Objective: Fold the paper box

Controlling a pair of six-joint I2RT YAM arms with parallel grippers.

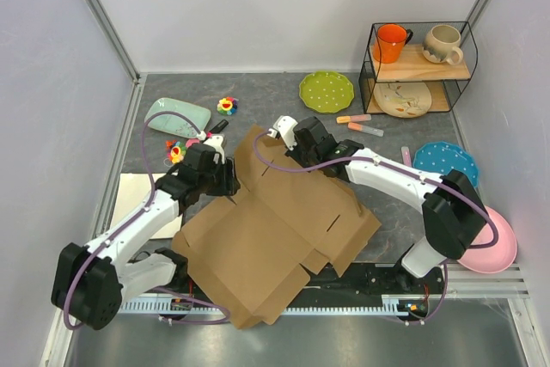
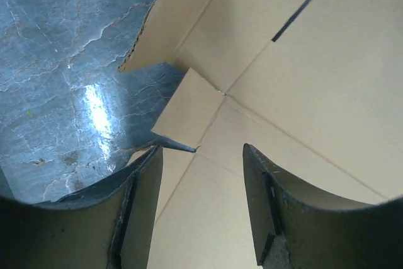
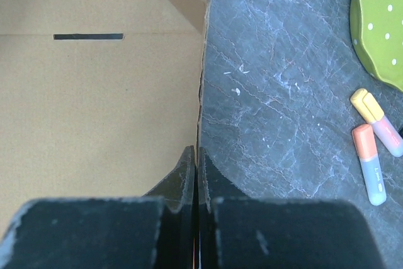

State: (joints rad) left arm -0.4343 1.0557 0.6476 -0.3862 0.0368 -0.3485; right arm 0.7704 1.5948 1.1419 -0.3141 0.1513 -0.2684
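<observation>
Paper box (image 1: 266,242) handling starts at two different grips. The left jaws stand partly open with nothing between them, hovering over a crease beside a small corner tab (image 2: 186,113), probably lined up to press or pinch that tab. The right jaws are pressed together at the sheet's far edge. That edge runs straight into their seam, so I cannot tell whether it is nipped; they look placed to steady that side.

The box lies mostly unfolded mid-counter (image 1: 400,212), between the arms. Only the overhead view shows the whole sheet. The right wrist view shows the slot (image 3: 88,36) near that edge, with a green plate (image 3: 384,23) and markers (image 3: 373,155) well apart from the sheet.
</observation>
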